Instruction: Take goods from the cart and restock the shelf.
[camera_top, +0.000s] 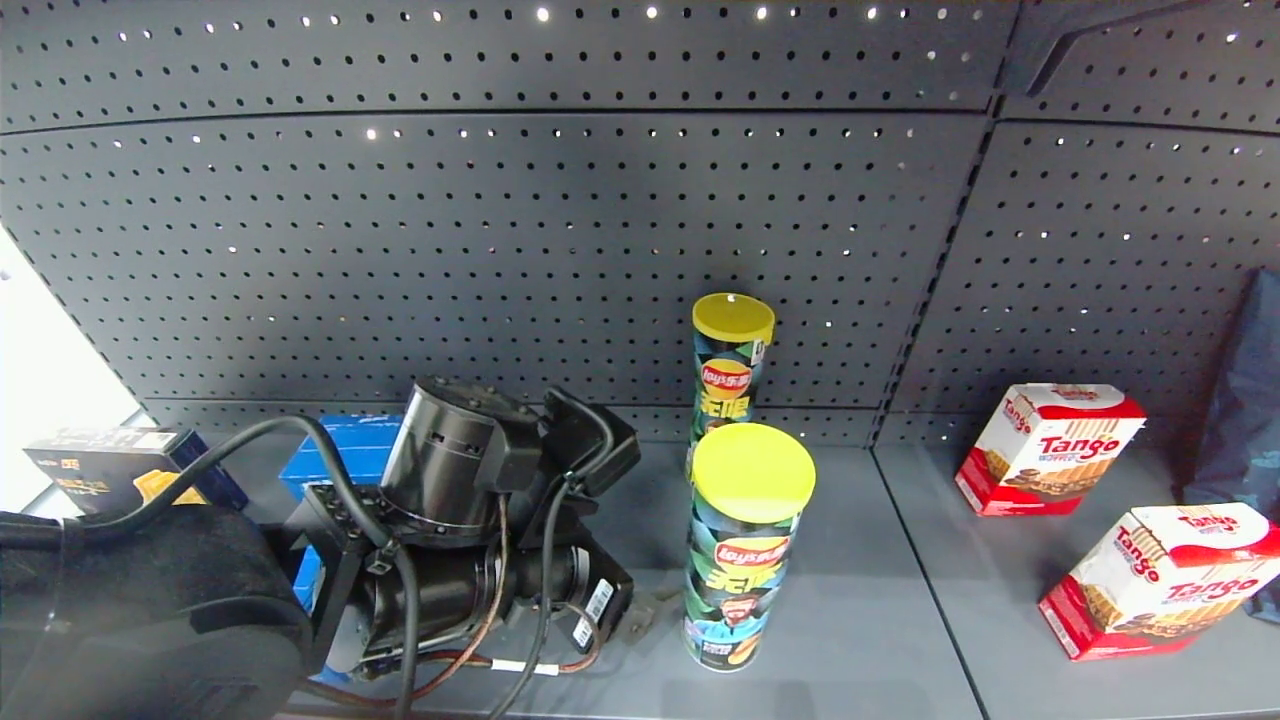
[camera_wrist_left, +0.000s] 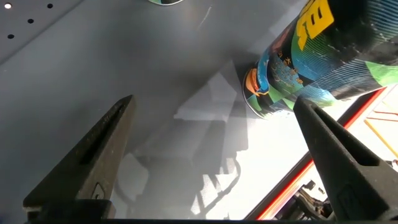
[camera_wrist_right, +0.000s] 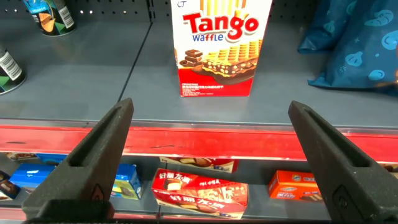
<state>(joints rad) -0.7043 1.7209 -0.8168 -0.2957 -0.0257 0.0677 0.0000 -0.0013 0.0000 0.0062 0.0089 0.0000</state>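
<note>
Yellow-lidded, glossy and cylindrical, front can (camera_top: 748, 545) stands upright on the grey metal shelf (camera_top: 880, 620), directly before rear can (camera_top: 731, 365), labels outward as stock. Left tool (camera_wrist_left: 212, 102) gapes released beside front can's base, probably not touching. Right tool (camera_wrist_right: 209, 104), equally spread and empty, hangs rightward of front can, facing a boxy wafer carton (camera_wrist_right: 217, 46).

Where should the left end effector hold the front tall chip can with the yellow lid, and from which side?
Probably around the middle of the front yellow-lidded cylindrical chip can, coming from the robot's left, where the open left end effector is. The can stands upright and round.
</note>
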